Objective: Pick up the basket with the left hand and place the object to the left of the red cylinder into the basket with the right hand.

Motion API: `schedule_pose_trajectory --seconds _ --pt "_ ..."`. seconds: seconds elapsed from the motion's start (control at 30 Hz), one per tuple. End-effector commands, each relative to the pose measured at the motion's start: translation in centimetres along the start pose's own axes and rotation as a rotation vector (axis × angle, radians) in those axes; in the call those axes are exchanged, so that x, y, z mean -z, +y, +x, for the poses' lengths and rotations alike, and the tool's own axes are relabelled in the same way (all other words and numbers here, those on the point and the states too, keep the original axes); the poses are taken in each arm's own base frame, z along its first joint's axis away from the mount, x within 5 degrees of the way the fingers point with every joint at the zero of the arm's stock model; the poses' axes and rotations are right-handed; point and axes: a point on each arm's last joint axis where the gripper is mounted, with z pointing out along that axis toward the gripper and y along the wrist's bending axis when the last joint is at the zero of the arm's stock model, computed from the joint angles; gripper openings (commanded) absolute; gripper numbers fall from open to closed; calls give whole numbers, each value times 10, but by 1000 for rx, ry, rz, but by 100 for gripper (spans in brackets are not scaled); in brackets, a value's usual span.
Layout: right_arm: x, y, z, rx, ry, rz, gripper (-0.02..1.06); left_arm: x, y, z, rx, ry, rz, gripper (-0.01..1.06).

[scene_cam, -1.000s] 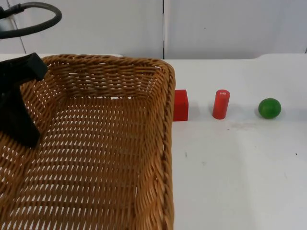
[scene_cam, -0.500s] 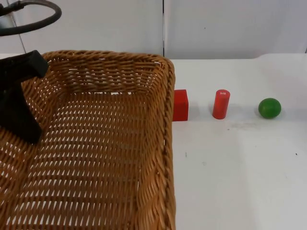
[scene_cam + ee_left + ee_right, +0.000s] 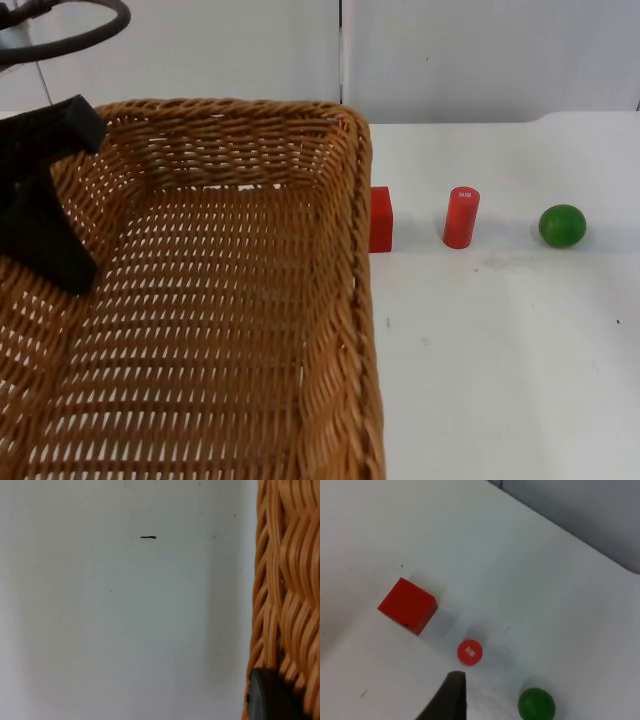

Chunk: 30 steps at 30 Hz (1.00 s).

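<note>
The woven wicker basket hangs above the table at the left, and my left gripper is shut on its left rim. In the left wrist view the basket's rim stands beside bare table. A red cube sits just right of the basket, partly hidden by its rim. To the cube's right stands the red cylinder, upright. The right wrist view looks down on the cube and the cylinder; my right gripper hovers above the table close to the cylinder.
A green ball lies right of the cylinder, also seen as the ball from the right wrist. The white table stretches in front of the objects. The grey partition wall closes the back.
The basket has risen and shifted slightly right in the left gripper's hold, so its rim now covers more of the red cube. Cube, cylinder and ball have not moved.
</note>
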Motion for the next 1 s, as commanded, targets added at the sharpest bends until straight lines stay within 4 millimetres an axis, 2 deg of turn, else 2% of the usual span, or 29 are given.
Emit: schedule_pose_trajectory --seconds 0.0,0.27,0.3,0.47,0.5,0.7,0.73,0.83,0.9,0.97 --pt "-11 4 -5 60 28 -19 105 4 -6 -1 13 -19 46 0" --pt "-72 26 -6 346 109 -101 105 4 -6 -1 12 -21 55 0" --pt "-72 26 -6 346 109 -101 105 4 -6 -1 12 -21 55 0" --pt "-102 33 -3 453 89 -146 105 4 -6 -2 13 -28 53 0" --pt "-102 33 -3 453 89 -146 105 4 -6 -2 13 -28 53 0" --pt "-136 52 -1 531 40 -208 105 4 -6 -2 14 -35 53 0" --pt "-136 52 -1 531 40 -208 105 4 -6 -2 14 -35 53 0" --pt "-159 63 6 594 51 -246 105 4 -6 -2 15 -33 56 0" --pt "-161 64 6 601 50 -255 105 4 -6 -2 15 -31 56 0" --pt "-175 67 12 629 56 -282 105 4 -6 -2 16 -34 57 0"
